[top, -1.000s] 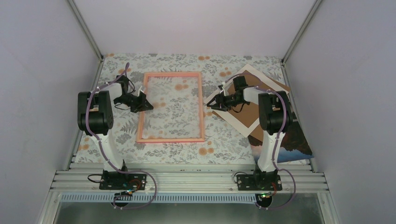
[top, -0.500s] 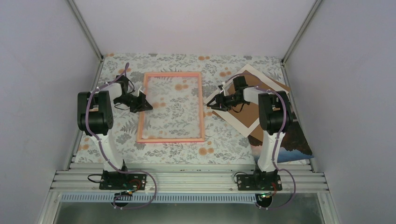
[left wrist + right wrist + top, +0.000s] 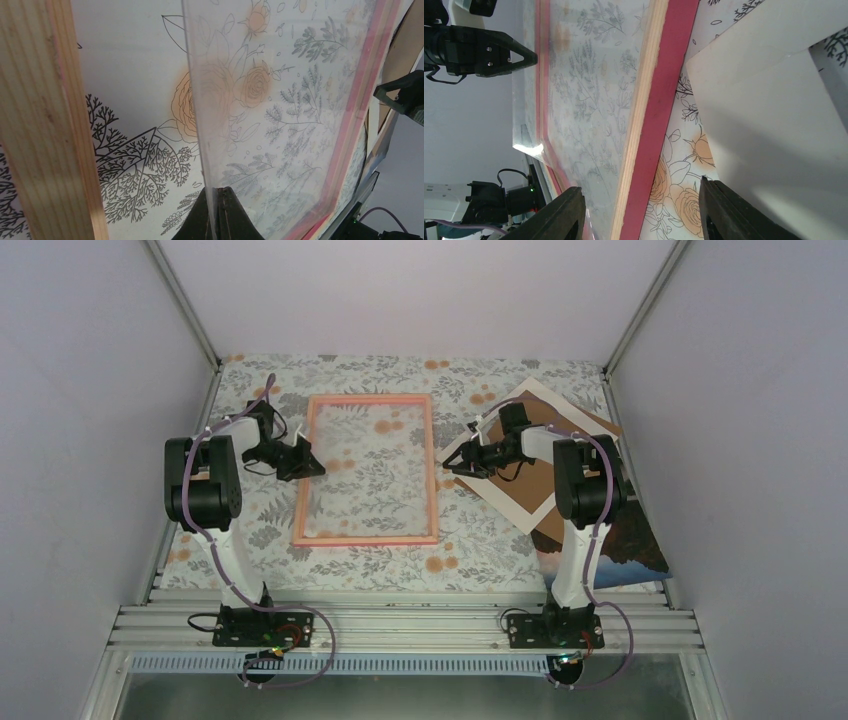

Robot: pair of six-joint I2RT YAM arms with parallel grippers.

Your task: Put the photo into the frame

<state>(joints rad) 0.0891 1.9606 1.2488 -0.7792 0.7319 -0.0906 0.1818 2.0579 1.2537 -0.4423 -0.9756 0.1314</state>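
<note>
The pink frame (image 3: 432,470) lies flat in the middle of the floral table. My left gripper (image 3: 305,462) is at its left rail and is shut on the edge of the clear pane (image 3: 280,100), which stands tilted up off the wooden rail (image 3: 45,125). My right gripper (image 3: 455,466) is open, and its fingers (image 3: 729,215) are just right of the frame's right rail (image 3: 659,100) without touching it. The photo (image 3: 640,550) lies picture side up at the near right, partly under the backing board and behind my right arm.
A white border mat (image 3: 505,498) and a brown backing board (image 3: 535,480) lie stacked at an angle right of the frame. The mat's corner (image 3: 774,100) is close to my right finger. Side walls and the metal rail (image 3: 400,625) bound the table.
</note>
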